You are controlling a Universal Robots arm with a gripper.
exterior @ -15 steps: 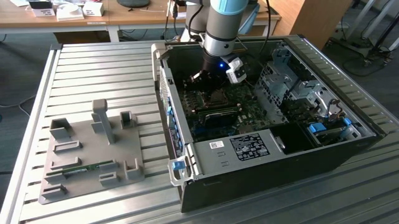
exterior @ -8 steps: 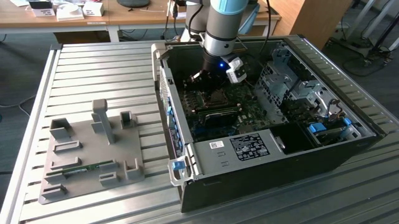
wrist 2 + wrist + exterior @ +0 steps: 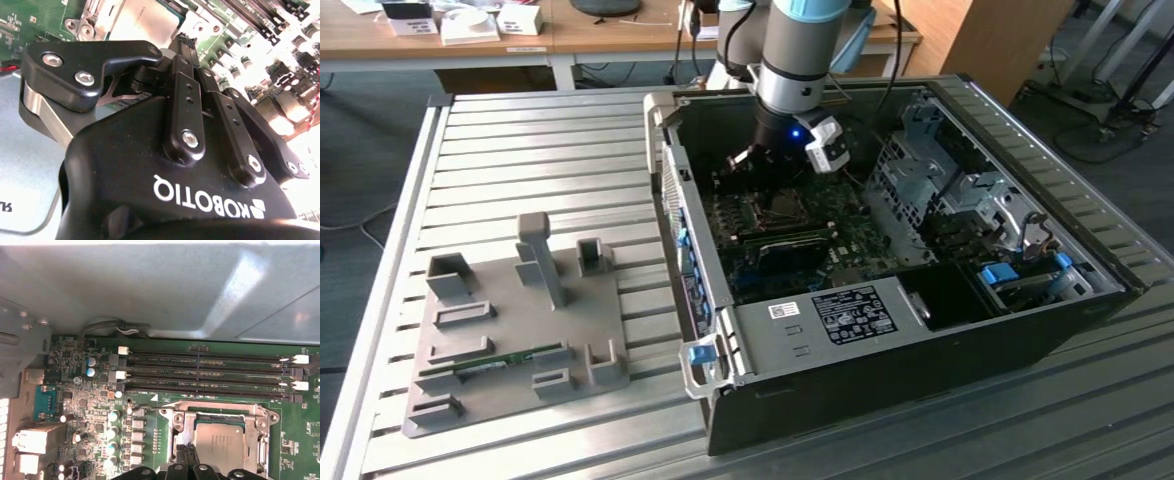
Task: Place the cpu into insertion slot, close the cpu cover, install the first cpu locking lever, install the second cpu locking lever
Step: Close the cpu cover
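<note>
The cpu (image 3: 220, 441) lies flat in the insertion slot (image 3: 783, 207) on the green motherboard inside the open black case. The silvery cpu cover (image 3: 225, 408) lies down around it, and the chip shows through its window. The cpu (image 3: 145, 20) also appears just past the fingertips in the second wrist view. My gripper (image 3: 187, 456) hangs low over the near edge of the socket, fingers pressed together with nothing between them. The same gripper (image 3: 186, 42) shows its two black fingers side by side. In the exterior view the gripper (image 3: 767, 168) sits just above the socket.
Long memory slots (image 3: 210, 372) run beside the socket. The case wall (image 3: 670, 190) and a metal drive cage (image 3: 947, 190) flank the board. Outside the case, a grey fixture plate (image 3: 520, 300) holds a green memory stick (image 3: 494, 362) on the slatted table.
</note>
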